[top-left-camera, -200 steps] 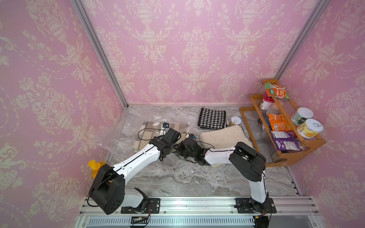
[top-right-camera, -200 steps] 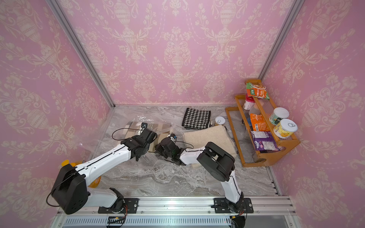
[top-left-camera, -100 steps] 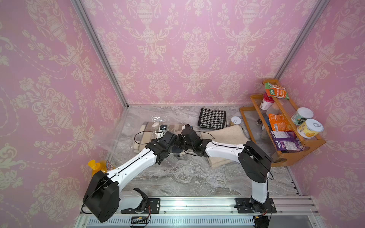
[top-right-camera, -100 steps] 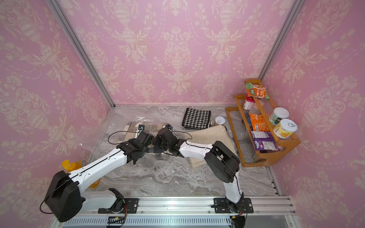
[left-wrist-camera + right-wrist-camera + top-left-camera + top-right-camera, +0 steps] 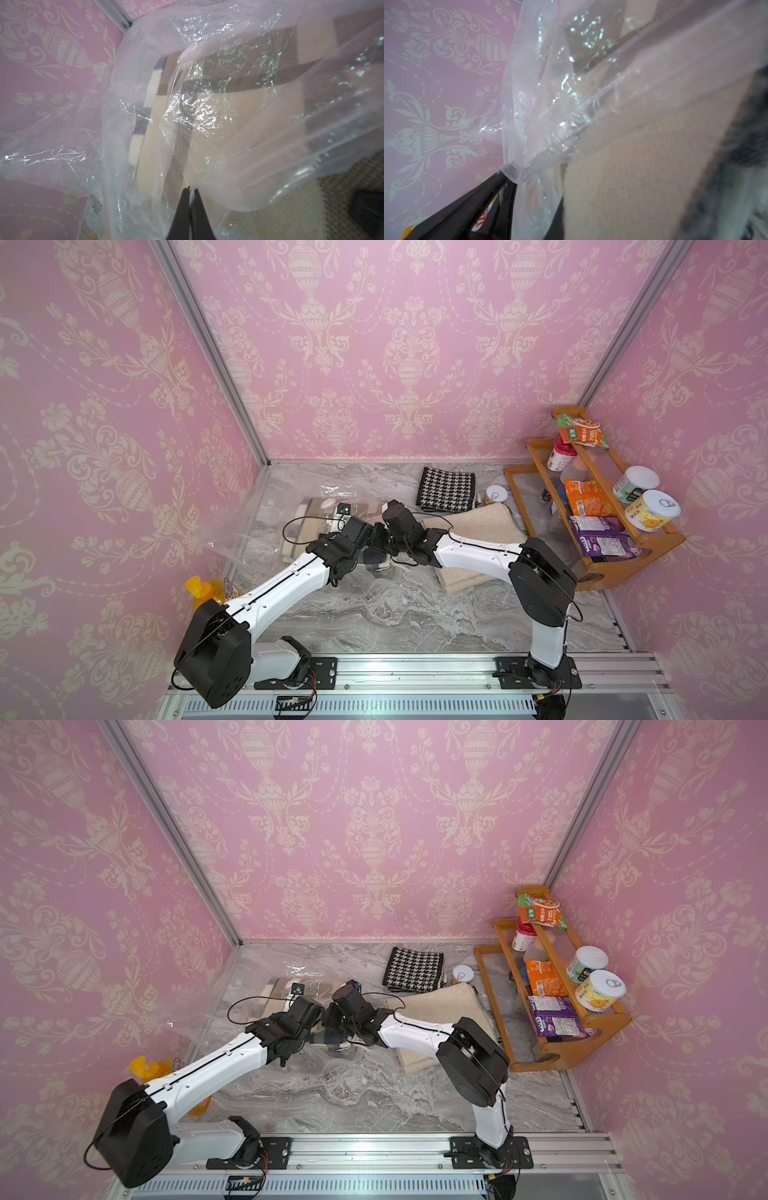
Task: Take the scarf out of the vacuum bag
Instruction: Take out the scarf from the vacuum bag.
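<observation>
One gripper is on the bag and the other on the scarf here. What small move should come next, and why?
The right gripper is shut on the scarf and the left gripper on an edge of the vacuum bag, with the scarf showing through its film. Probably best: draw them apart to pull the scarf out.

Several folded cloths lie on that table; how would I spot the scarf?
On the marble table, find the crinkly clear vacuum bag near the left wall. The scarf is the folded cloth inside it. Unlike the black-and-white houndstooth cloth and the plain cream cloth, it has beige, brown and cream checks.
</observation>
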Robot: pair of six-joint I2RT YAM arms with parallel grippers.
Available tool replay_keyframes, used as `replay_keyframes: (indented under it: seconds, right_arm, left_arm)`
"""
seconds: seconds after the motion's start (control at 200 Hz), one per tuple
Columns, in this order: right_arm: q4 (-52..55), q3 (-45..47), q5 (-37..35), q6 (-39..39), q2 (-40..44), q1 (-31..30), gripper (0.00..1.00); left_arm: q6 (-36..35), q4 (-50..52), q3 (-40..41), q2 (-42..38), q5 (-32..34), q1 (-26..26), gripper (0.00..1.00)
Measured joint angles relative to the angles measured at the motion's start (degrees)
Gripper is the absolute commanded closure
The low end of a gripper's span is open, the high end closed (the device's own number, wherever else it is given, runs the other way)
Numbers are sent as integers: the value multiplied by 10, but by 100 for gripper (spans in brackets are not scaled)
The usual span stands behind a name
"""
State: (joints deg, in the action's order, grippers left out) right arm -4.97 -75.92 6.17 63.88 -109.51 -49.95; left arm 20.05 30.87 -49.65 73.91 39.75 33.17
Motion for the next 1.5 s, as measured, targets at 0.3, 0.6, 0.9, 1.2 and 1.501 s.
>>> replay_keyframes:
  seconds: [0.3,0.6,0.9,1.2,1.501]
  right_arm:
    - [-21,5,31,-19,9,5,89]
    - [-17,27,54,-25,29,0,89]
    - [0,63,70,-41,94,16,88]
    - [32,69,92,-61,105,20,88]
    - [126,73,99,-115,148,34,88]
  left_arm:
    - [0,-4,0,3,-3,0,100]
    - [0,-9,-9,33,-3,0,100]
    - [0,-15,-15,42,-4,0,100]
    - [0,-15,-21,53,-4,0,100]
    - [-1,-15,-21,53,-4,0,100]
